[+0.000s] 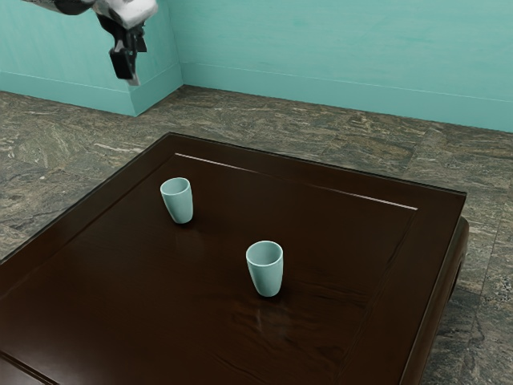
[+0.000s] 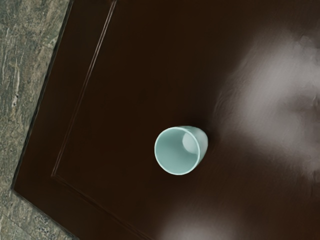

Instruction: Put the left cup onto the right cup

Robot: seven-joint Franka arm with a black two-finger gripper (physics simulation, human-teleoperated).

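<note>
Two pale teal cups stand upright and apart on the dark wooden table. The left cup is nearer the table's far left side; the right cup stands near the middle. My gripper hangs high above the floor beyond the table's far left corner, well clear of both cups, open with nothing in it. In the wrist view the left cup is seen from above with its mouth open, far below my hand.
The table has a raised rim with an inset groove around the top. Grey stone floor surrounds it, and a teal wall runs behind. In the wrist view the table's edge meets the floor well away from the cup.
</note>
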